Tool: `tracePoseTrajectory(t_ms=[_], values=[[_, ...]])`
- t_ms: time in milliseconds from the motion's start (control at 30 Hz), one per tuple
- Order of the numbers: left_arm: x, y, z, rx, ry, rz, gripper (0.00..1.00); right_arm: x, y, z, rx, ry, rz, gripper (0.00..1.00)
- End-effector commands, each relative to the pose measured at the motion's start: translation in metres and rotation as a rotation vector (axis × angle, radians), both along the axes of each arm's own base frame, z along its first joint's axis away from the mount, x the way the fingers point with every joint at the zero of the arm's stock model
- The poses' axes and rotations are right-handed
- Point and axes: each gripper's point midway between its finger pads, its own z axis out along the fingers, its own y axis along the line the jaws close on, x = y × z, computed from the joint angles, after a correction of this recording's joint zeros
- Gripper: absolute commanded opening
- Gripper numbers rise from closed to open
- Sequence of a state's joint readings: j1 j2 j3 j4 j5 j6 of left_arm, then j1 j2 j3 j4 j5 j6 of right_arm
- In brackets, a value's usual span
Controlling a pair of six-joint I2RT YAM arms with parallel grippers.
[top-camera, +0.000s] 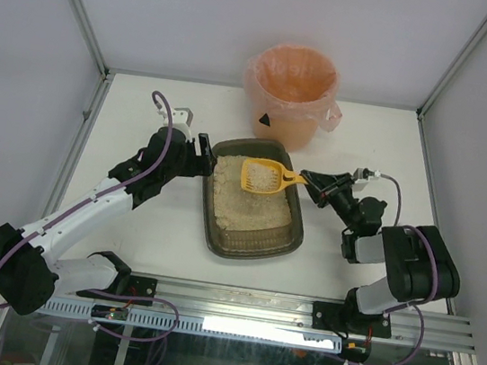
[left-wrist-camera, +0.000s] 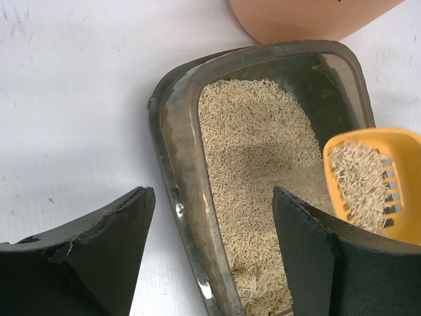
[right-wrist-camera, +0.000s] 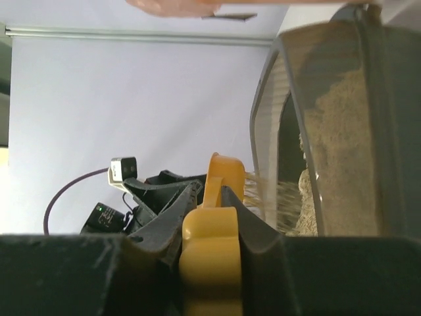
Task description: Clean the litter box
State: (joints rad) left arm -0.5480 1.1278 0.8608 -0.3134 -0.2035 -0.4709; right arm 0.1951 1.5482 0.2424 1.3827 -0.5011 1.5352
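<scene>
The litter box (top-camera: 218,233), a shallow dark tray of beige litter, lies mid-table. My left gripper (top-camera: 202,153) is open at its far left corner, one finger outside the rim and one inside. In the left wrist view that gripper (left-wrist-camera: 212,192) straddles the rim (left-wrist-camera: 172,131) without touching it. My right gripper (top-camera: 309,182) is shut on the handle of the yellow slotted scoop (top-camera: 262,176), which hangs over the box's far end with litter in it. The right wrist view shows this gripper (right-wrist-camera: 210,191) clamping the handle (right-wrist-camera: 209,250) while grains fall beside the box wall (right-wrist-camera: 263,131).
A round orange bin with a pink liner (top-camera: 291,89) stands just beyond the litter box, and its base (left-wrist-camera: 309,16) shows in the left wrist view. White enclosure walls stand on the left, right and back. The arm bases sit on a rail (top-camera: 405,321) at the near edge.
</scene>
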Motion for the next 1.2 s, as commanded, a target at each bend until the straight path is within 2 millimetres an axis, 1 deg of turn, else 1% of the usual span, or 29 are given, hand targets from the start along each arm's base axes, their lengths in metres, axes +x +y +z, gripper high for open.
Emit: tracePoseTrajectory(t_ms=[0,33,67,100,133,167,233,267,300,333,367,400,433,467,500,567,600,633,667,733,800,833,900,967,1033,1167], values=[[0.008,-0.001,0.015,-0.028,-0.055,0.002,0.75,0.001,0.002,0.027,-0.036,-0.120,0.012,0.00],[0.007,-0.001,0.013,-0.030,-0.056,0.004,0.75,-0.002,0.012,0.033,-0.046,-0.147,0.043,0.00],[0.008,-0.001,0.012,-0.030,-0.056,0.004,0.75,-0.001,0.007,0.032,-0.049,-0.140,0.024,0.00],[0.008,-0.002,0.011,-0.027,-0.053,-0.003,0.75,0.001,-0.007,0.020,-0.055,-0.092,-0.031,0.00],[0.008,-0.004,0.011,-0.026,-0.048,-0.010,0.74,0.005,-0.022,0.016,-0.054,-0.064,-0.093,0.00],[0.007,-0.004,0.011,-0.027,-0.044,-0.011,0.74,0.006,-0.022,0.020,-0.062,-0.077,-0.092,0.00],[0.006,-0.004,0.009,-0.039,-0.042,-0.007,0.74,-0.001,0.006,0.034,-0.106,-0.147,0.015,0.00],[0.006,-0.004,0.006,-0.040,-0.040,-0.007,0.74,-0.001,0.005,0.034,-0.114,-0.150,0.004,0.00],[0.006,-0.006,0.006,-0.041,-0.038,-0.012,0.74,0.003,-0.008,0.030,-0.110,-0.126,-0.046,0.00],[0.006,-0.007,0.005,-0.039,-0.034,-0.019,0.73,0.006,-0.024,0.021,-0.102,-0.078,-0.110,0.00],[0.006,-0.007,0.006,-0.042,-0.031,-0.020,0.73,0.006,-0.029,0.021,-0.099,-0.073,-0.128,0.00],[0.006,-0.007,0.006,-0.044,-0.030,-0.018,0.73,0.003,-0.019,0.028,-0.111,-0.109,-0.082,0.00],[0.005,-0.007,0.004,-0.048,-0.031,-0.016,0.73,-0.001,-0.001,0.037,-0.130,-0.155,-0.012,0.00],[0.005,-0.007,0.003,-0.050,-0.031,-0.014,0.73,-0.003,0.007,0.042,-0.134,-0.183,0.020,0.00],[0.006,-0.007,0.002,-0.050,-0.031,-0.016,0.73,-0.001,0.001,0.040,-0.126,-0.169,-0.011,0.00],[0.006,-0.010,0.002,-0.047,-0.024,-0.033,0.71,0.005,-0.024,0.024,-0.116,-0.093,-0.112,0.00],[0.005,-0.011,0.001,-0.049,-0.021,-0.035,0.71,0.005,-0.019,0.029,-0.131,-0.114,-0.086,0.00],[0.005,-0.010,0.000,-0.053,-0.018,-0.032,0.71,-0.001,-0.002,0.034,-0.159,-0.150,-0.021,0.00],[0.005,-0.010,-0.001,-0.057,-0.019,-0.028,0.71,-0.002,0.004,0.036,-0.182,-0.167,0.000,0.00],[0.005,-0.011,-0.003,-0.058,-0.014,-0.031,0.70,-0.003,-0.003,0.028,-0.211,-0.122,-0.035,0.00],[0.005,-0.014,-0.003,-0.065,-0.009,-0.038,0.67,-0.007,0.002,0.030,-0.223,-0.072,-0.013,0.00],[0.005,-0.015,-0.005,-0.067,-0.004,-0.040,0.66,0.000,-0.003,0.022,-0.322,-0.093,-0.062,0.00],[0.007,-0.015,-0.009,-0.067,0.001,-0.035,0.64,0.002,-0.003,0.019,-0.411,-0.096,-0.081,0.00],[0.009,-0.015,-0.016,-0.058,0.018,-0.031,0.62,0.005,-0.007,0.018,-0.508,-0.081,-0.122,0.00],[0.009,-0.016,-0.024,-0.050,0.041,-0.029,0.61,0.007,-0.009,0.023,-0.596,-0.081,-0.163,0.00],[0.010,-0.018,-0.036,-0.044,0.072,-0.026,0.60,0.013,-0.003,0.024,-0.735,-0.071,-0.173,0.00]])
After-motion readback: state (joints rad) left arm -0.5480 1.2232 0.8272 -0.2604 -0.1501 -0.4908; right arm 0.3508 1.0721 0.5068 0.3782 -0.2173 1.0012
